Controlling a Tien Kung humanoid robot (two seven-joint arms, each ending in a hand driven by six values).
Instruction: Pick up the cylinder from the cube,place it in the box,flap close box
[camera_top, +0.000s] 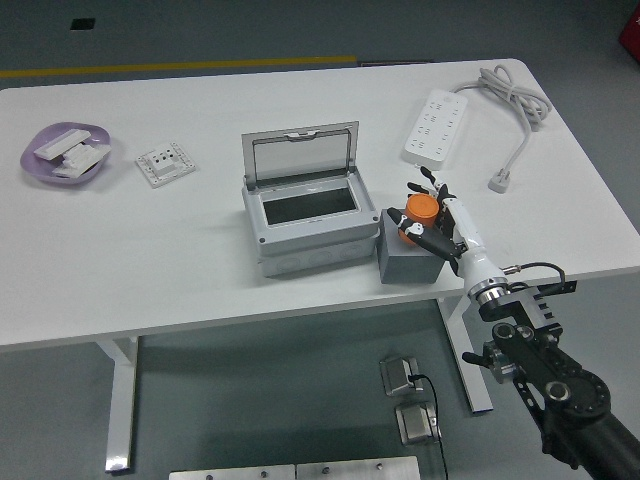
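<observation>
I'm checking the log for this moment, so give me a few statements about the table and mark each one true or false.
1. The box has its lid standing open. True.
2. The orange cylinder already lies inside the box. False: it sits on top of the grey cube, right of the box.
3. The right hand has its fingers around the cylinder. True.
4. The power strip lies at the table's near left corner. False: it lies at the far right.
5. A purple dish sits at the far left of the table. True.
</observation>
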